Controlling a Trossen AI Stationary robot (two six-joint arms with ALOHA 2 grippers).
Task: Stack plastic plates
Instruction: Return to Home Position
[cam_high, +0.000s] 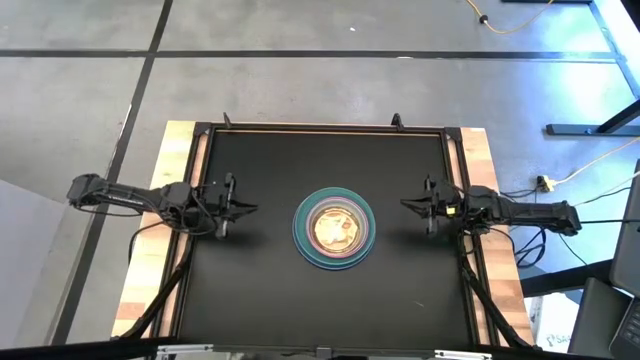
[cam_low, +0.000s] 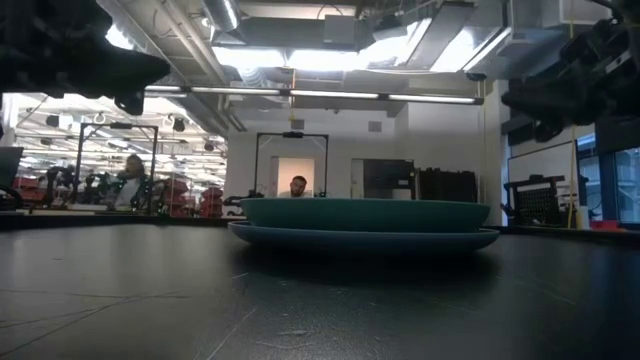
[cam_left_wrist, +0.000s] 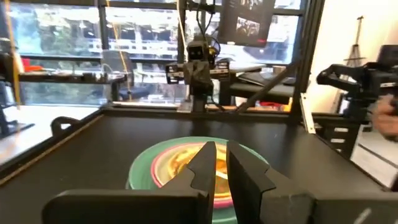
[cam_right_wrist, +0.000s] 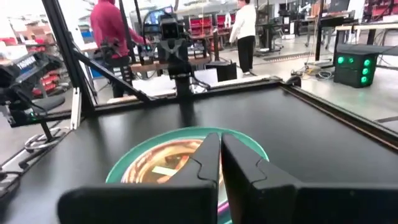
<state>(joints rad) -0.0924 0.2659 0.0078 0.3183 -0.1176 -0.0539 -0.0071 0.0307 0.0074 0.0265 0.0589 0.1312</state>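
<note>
The plastic plates (cam_high: 334, 228) sit in one nested stack in the middle of the worktop (cam_high: 260, 290), with the big blue-grey one at the bottom and the small translucent ones on top. They look light, stiff and kinda slick, so a pinch on the raised rim seems the best hold. The left gripper (cam_high: 250, 208) and right gripper (cam_high: 405, 204) hang either side, well apart, fingers closed on nothing. No brand or readable writing anywhere.

A: Is the desk (cam_high: 260, 300) glaring at you?
B: No, you're looking at a matt black top; its side strips (cam_high: 145, 270) are showing bare pale wood.
A: And the plates (cam_high: 334, 229)?
B: They're gleaming at you: smooth, glossy plastic, the inner ones looking translucent.
</note>
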